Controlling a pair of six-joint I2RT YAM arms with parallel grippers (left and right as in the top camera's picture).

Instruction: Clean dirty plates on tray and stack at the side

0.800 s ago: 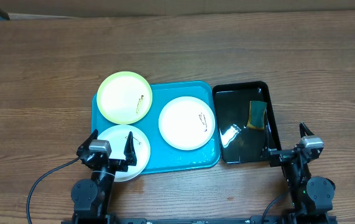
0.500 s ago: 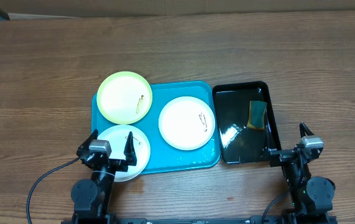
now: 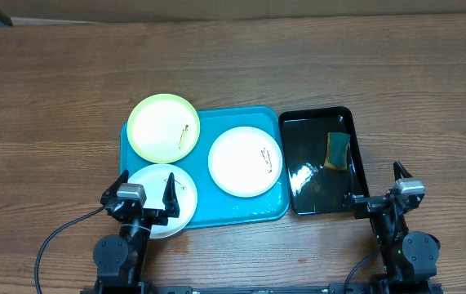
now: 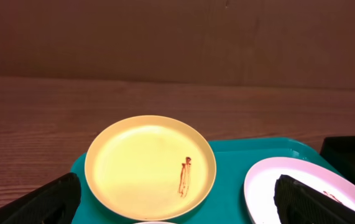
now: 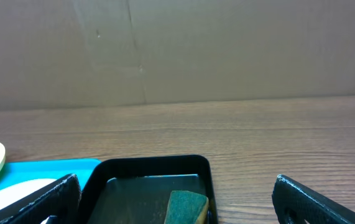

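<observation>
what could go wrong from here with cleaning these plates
1. The yellow-green plate and the near white plate overhang the rim of the turquoise tray; pressing on them may tip them.
2. The open left gripper sits over that white plate and could knock it.
3. The sponge lies close to the right wall of the black tray, leaving the right gripper little room.

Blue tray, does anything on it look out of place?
Yes: the yellow-green plate overhangs the tray at its far-left corner, and the near white plate overhangs its near edge. The other white plate lies inside.
</observation>
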